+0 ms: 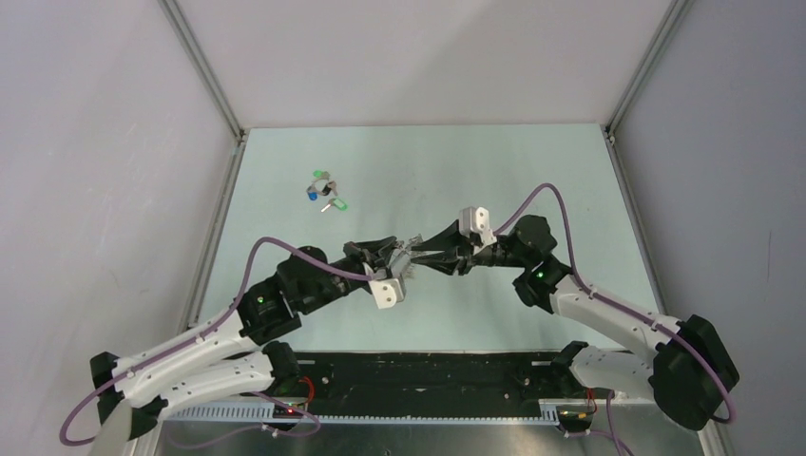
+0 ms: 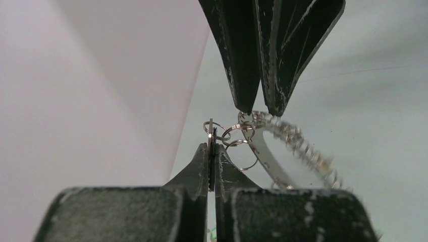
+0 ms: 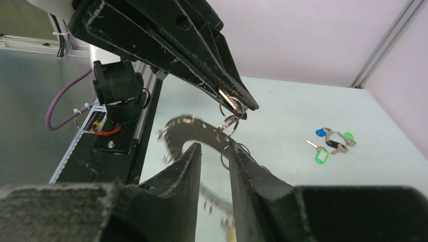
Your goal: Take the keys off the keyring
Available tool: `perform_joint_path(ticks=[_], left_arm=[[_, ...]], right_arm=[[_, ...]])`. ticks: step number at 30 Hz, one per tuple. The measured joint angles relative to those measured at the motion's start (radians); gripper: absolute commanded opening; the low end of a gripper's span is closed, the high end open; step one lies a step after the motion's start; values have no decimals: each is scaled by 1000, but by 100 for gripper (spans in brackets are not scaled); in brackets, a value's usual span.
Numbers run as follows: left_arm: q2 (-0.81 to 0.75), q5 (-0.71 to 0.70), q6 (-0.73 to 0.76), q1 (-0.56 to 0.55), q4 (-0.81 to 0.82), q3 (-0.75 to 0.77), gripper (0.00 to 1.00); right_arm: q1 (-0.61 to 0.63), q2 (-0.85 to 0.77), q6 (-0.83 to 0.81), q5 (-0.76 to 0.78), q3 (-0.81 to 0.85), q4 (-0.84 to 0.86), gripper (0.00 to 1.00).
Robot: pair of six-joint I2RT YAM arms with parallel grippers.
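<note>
Keys [image 1: 325,190], overhead view: several loose on bench [image 1: 532,171], already off; keyring [image 1: 409,255] held between arms. Left wrist: left pincer [image 2: 212,146] clamped on key. Right wrist: right pincer [image 3: 214,156] narrowly parted astride keyring rim, grip unclear; keys remaining on it, unclear.

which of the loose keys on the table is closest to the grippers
The green-tagged key, lying slightly apart on the near side of the cluster. The other green-tagged key, the blue-tagged key and the black-tagged key sit bunched farther back.

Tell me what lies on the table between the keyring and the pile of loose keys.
Nothing: the top view shows bare table between the keyring and the loose keys.
</note>
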Motion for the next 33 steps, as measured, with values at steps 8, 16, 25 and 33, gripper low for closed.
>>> perform_joint_path(ticks=[8, 16, 25, 33], left_arm=[[-19, 18, 0, 0, 8, 0, 0], [-19, 45, 0, 0, 8, 0, 0], [-18, 49, -1, 0, 8, 0, 0], [-19, 46, 0, 0, 8, 0, 0]], right_arm=[[24, 45, 7, -10, 11, 26, 27], [34, 47, 25, -11, 18, 61, 27], [43, 64, 37, -13, 34, 87, 9], [46, 76, 42, -2, 43, 84, 13]])
